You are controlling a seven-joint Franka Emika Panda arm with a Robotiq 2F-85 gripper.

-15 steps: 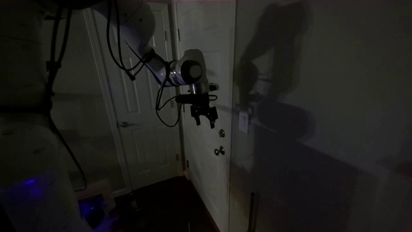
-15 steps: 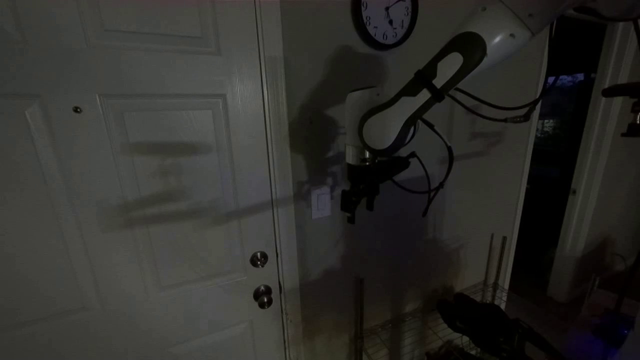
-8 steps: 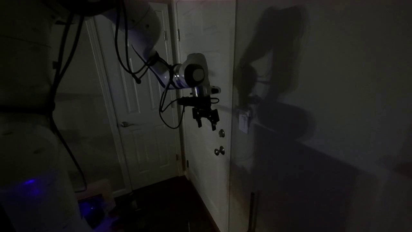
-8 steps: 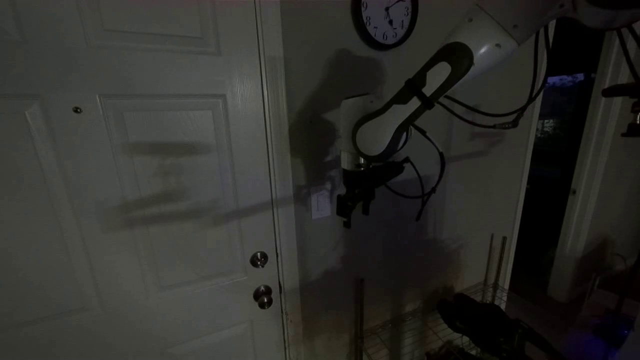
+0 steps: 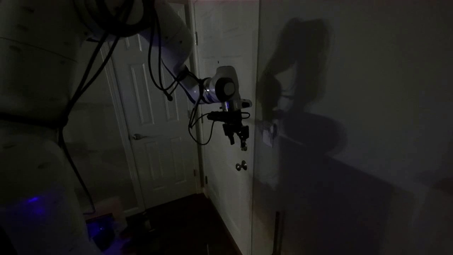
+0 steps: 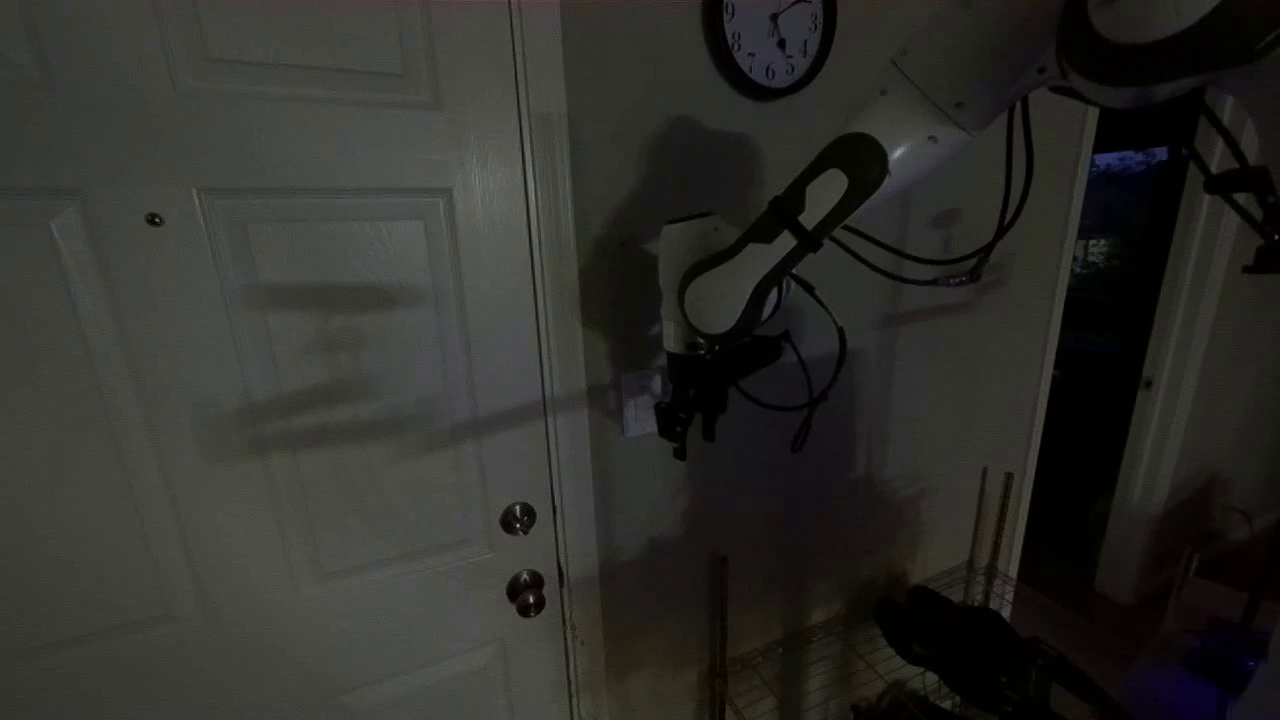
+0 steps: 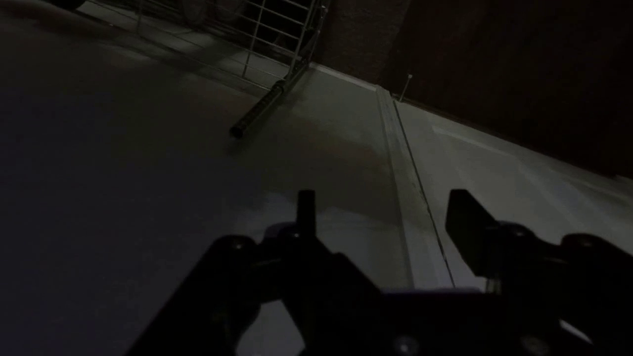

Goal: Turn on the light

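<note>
A small, pale, upright rectangular light-switch plate [image 6: 636, 415] sits just beside the white panelled door [image 6: 270, 400]. The black two-fingered robot hand [image 6: 695, 446], spread, has come nearer the door, partly hiding the plate in an exterior view; pressing seems near, contact unclear.

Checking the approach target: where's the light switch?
In both exterior views, the light switch is on the wall just right of the door with the round knob. In an exterior view, the gripper hides its lower right corner.

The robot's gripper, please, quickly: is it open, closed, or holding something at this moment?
Gripper: open, holding nothing.
</note>
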